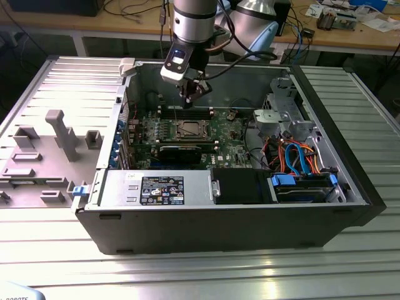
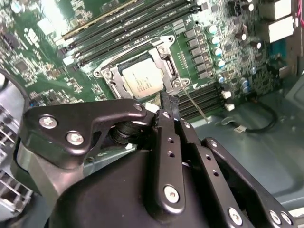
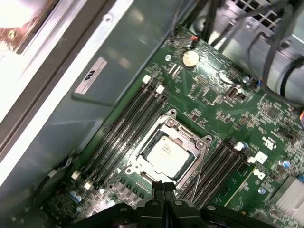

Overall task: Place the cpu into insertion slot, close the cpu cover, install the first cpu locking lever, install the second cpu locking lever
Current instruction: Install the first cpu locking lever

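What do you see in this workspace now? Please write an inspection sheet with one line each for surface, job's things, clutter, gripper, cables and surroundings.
Surface: ribbed metal table carrying an open computer case.
Job's things: cpu sits in the insertion slot; cpu cover lies flat around it; a thin lever juts out beside the socket, and whether it is latched is unclear.
Clutter: grey fixture blocks at the exterior view's left.
Gripper: gripper shut, nothing visible in it, hovering beside the socket.
Cables: orange and blue cables inside the case, apart from the socket.
Surroundings: workbench behind, with loose items.
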### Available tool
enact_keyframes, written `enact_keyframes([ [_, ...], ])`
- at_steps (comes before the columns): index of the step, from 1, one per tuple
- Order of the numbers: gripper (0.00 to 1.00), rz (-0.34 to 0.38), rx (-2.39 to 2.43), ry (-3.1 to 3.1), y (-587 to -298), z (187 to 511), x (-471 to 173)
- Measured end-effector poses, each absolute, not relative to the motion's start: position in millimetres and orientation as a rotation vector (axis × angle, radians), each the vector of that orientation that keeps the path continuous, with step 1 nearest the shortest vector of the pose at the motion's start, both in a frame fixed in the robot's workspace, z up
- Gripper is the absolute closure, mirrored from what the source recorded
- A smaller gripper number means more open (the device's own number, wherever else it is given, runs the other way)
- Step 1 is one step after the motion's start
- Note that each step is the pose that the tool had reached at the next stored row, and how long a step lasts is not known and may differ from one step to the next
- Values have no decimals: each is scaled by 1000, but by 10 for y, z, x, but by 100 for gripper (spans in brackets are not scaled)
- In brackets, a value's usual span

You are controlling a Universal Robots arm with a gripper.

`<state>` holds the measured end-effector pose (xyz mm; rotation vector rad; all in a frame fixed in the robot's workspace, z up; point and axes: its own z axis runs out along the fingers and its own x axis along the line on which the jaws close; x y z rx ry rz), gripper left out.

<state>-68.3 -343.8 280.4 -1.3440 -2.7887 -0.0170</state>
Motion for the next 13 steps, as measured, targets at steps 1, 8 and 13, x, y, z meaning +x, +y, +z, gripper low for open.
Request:
enact_keyframes([
  [1,89,-16,-1320,-2800,-3438,2803,-683],
  [8,89,-12,-1055,-2909,-3439,2789,-685],
  [13,89,-54,-1020,-2918,-3438,2788,-695],
])
